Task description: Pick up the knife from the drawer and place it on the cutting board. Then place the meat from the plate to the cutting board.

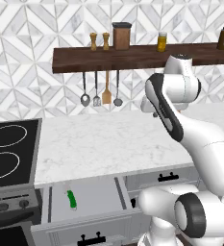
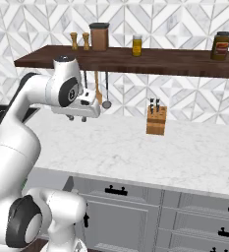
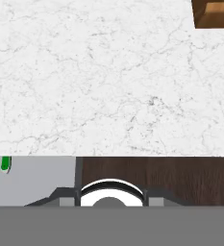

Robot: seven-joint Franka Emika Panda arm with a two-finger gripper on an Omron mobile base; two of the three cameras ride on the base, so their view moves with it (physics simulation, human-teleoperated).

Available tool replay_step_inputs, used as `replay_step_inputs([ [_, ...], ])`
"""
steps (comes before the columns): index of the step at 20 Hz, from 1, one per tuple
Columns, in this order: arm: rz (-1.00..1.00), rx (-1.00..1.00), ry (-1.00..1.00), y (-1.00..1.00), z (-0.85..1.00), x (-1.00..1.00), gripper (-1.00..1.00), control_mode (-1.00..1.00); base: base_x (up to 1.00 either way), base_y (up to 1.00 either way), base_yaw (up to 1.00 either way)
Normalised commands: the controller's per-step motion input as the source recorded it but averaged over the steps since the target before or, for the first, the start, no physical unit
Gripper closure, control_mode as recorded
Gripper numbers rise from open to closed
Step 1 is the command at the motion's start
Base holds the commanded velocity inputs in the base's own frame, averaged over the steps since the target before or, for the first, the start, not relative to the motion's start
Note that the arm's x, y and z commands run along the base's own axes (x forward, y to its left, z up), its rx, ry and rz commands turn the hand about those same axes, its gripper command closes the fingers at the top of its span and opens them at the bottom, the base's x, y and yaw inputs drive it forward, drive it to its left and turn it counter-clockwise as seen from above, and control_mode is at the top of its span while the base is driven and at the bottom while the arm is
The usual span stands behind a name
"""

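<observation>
The drawer (image 1: 92, 194) stands pulled open under the counter's front edge, left of my base. The knife (image 1: 72, 199) with its green handle lies inside it, near its left side. In the hand view, the tip of that green knife handle (image 3: 6, 164) peeks in at the lower left, over the drawer's pale floor (image 3: 36, 180). My gripper (image 2: 77, 119) hangs high above the marble counter, pointing down, well above and to the right of the drawer. Its fingers stand apart with nothing between them. The cutting board, the meat and the plate are out of view.
A black stove (image 1: 7, 149) borders the marble counter (image 1: 108, 144) on the left. A wooden knife block (image 2: 156, 120) stands near the back wall. Above hang utensils (image 1: 101, 93) beneath a dark shelf (image 1: 132, 57) of jars. Closed drawers (image 2: 116, 191) run below the counter on the right.
</observation>
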Motion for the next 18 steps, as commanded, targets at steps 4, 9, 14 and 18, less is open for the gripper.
replay_step_inputs([
  [4, 0.0, 0.0, -0.03, 0.0, 0.0, -0.17, -1.0, -1.0, 0.0, 0.0, 0.0],
  [9, 0.0, 0.0, 0.0, 0.0, -0.07, -0.09, -1.0, -1.0, 0.0, 0.0, 0.0],
  [14, 0.0, 0.0, 0.0, 0.0, -0.01, -0.04, -1.0, -1.0, 0.0, 0.0, 0.0],
  [18, 0.01, 0.0, 0.0, 0.0, -0.08, -0.02, -1.0, -1.0, 0.0, 0.0, 0.0],
])
